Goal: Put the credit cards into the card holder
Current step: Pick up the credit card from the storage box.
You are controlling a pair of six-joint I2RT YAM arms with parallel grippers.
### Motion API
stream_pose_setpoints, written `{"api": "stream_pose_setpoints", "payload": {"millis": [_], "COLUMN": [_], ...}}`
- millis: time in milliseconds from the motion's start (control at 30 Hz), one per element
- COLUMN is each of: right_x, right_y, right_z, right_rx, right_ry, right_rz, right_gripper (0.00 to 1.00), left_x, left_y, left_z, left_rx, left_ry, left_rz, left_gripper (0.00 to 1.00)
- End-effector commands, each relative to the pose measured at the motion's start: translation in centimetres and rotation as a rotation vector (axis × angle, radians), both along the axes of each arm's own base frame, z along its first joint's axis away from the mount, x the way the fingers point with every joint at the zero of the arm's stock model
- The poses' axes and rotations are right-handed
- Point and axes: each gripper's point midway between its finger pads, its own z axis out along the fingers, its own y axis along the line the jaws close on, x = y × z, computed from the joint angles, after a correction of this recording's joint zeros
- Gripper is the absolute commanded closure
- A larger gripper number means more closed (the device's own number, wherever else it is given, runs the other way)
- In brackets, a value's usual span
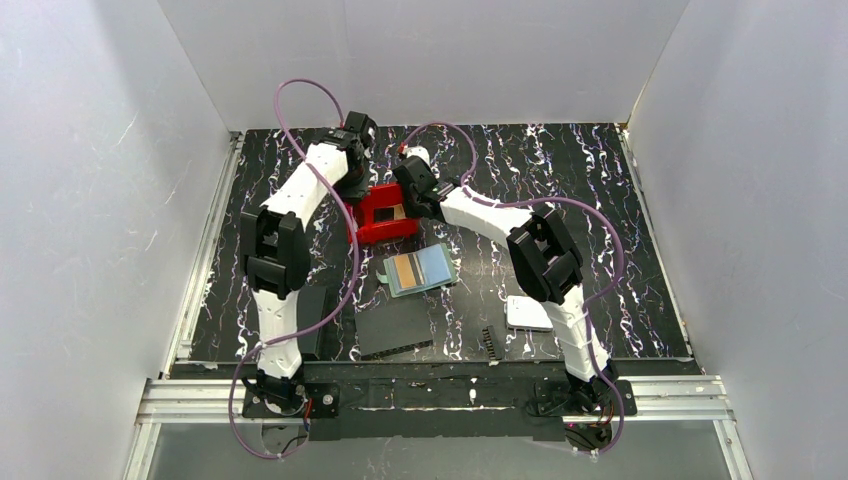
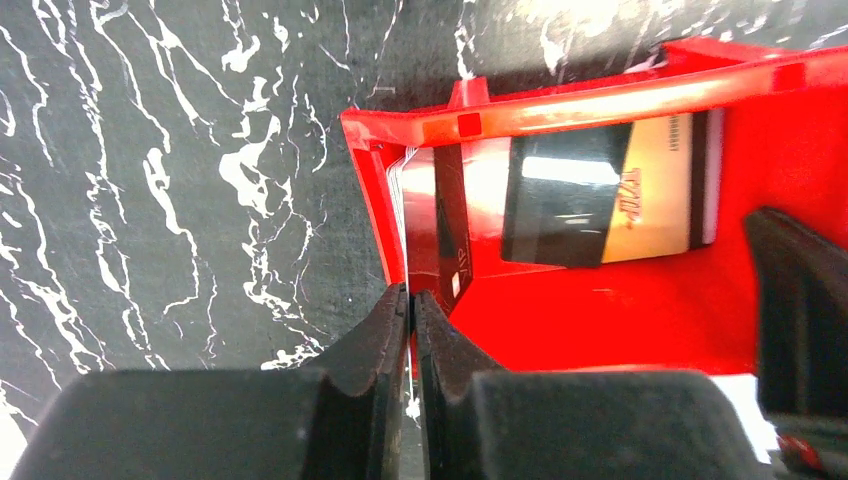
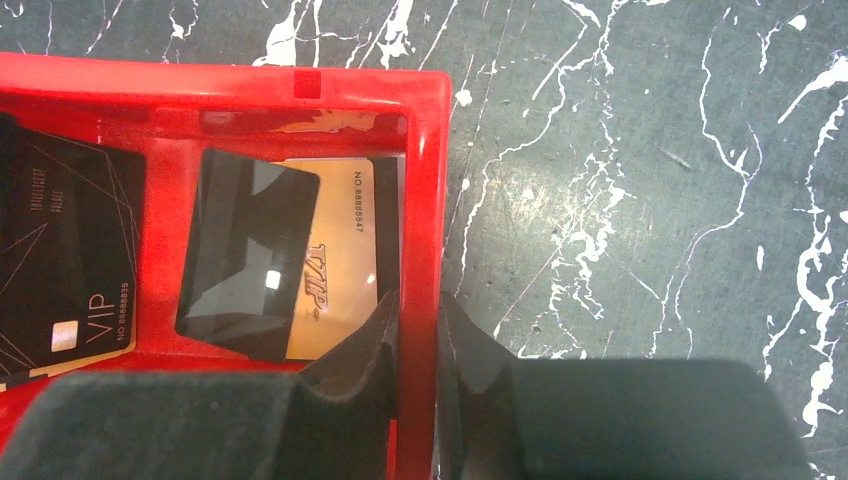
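At least three credit cards lie on the floor of the red bin: a gold one with a black one lying partly over it and another dark one under it. Another credit card, black and marked VIP, stands on edge against the bin's left wall. My left gripper is shut on this card's thin white edge. My right gripper is shut on the bin's right wall, with one finger inside and one outside. The card holder lies open in front of the bin, showing an orange and a blue patch.
A white rounded box sits near the right arm. Two flat black rectangles lie near the front edge, with a small black comb-like piece beside them. White walls close in the marbled table on three sides.
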Motion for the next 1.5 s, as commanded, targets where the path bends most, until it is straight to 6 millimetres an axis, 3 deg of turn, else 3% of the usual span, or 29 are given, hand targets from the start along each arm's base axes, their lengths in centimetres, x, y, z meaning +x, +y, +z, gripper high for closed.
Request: {"api": "stream_pose_setpoints", "payload": {"millis": [0, 100, 167, 333, 467, 533, 600, 700, 733, 767, 833, 1033, 1167, 1200, 1233, 1300, 1333, 1400, 1467], "right_x": [1.0, 1.0, 0.8, 0.3, -1.1, -3.2, -5.6, -9.3, -12.6, -13.3, -13.5, -12.4, -11.8, -11.7, -11.6, -11.7, -11.8, -11.9, -12.3], "right_y": [-0.1, 0.2, 0.8, 0.6, -0.6, -0.3, 0.2, 0.4, -0.1, -0.4, -0.9, -2.0, -2.9, -3.0, -3.1, -3.4, -3.4, -3.4, -3.2], "right_z": [0.7, 1.5, 2.6, 6.5, 10.3, 12.2, 14.1, 20.4, 25.0, 26.5, 27.5, 28.9, 28.8, 28.6, 28.3, 28.0, 27.8, 27.1, 26.5], "right_rx": [0.014, 0.037, 0.070, 0.152, 0.167, 0.268, 0.465, 0.838, 1.047, 1.096, 1.156, 1.356, 1.502, 1.525, 1.543, 1.564, 1.566, 1.555, 1.537], "right_ry": [-0.011, -0.006, -0.002, 0.017, 0.008, 0.017, 0.035, -0.033, -0.084, -0.122, -0.119, -0.059, 0.021, 0.034, 0.054, 0.068, 0.081, 0.111, 0.145], "right_rz": [-0.030, -0.026, -0.002, 0.044, 0.143, 0.302, 0.447, 0.615, 0.704, 0.729, 0.701, 0.629, 0.603, 0.606, 0.605, 0.631, 0.638, 0.650, 0.673], "right_gripper": [0.85, 0.79, 0.69, 0.50, 0.31, 0.22, 0.21, 0.24, 0.21, 0.21, 0.21, 0.50, 0.79, 0.93, 0.99, 0.99, 0.99, 0.99, 0.99], "left_x": [0.7, 0.4, 0.0, -1.8, -4.5, -5.6, -6.3, -7.5, -7.7, -7.9, -8.0, -8.3, -8.6, -8.6, -8.9, -9.3, -9.5, -9.8, -10.0], "left_y": [-0.1, -1.0, -1.5, -2.6, -4.9, -6.0, -7.0, -8.6, -9.9, -10.3, -10.9, -12.1, -12.4, -12.5, -12.7, -13.1, -13.3, -13.6, -14.0], "left_z": [8.5, 11.3, 13.4, 18.0, 20.5, 21.5, 22.6, 23.5, 24.8, 25.0, 25.1, 24.8, 24.4, 24.3, 24.0, 23.4, 23.2, 22.6, 22.0], "left_rx": [-0.071, -0.143, -0.191, -0.324, -0.554, -0.697, -0.844, -1.034, -1.173, -1.225, -1.300, -1.328, -1.350, -1.355, -1.364, -1.385, -1.399, -1.424, -1.441], "left_ry": [-0.187, -0.239, -0.286, -0.392, -0.431, -0.468, -0.516, -0.512, -0.519, -0.516, -0.497, -0.481, -0.463, -0.452, -0.431, -0.378, -0.347, -0.283, -0.229], "left_rz": [-0.011, -0.037, -0.053, -0.119, -0.197, -0.227, -0.241, -0.261, -0.274, -0.277, -0.272, -0.288, -0.283, -0.285, -0.292, -0.298, -0.300, -0.305, -0.306], "left_gripper": [1.00, 1.00, 1.00, 1.00, 1.00, 1.00, 1.00, 1.00, 1.00, 1.00, 1.00, 1.00, 1.00, 1.00, 1.00, 1.00, 0.88, 0.78, 0.77]}}
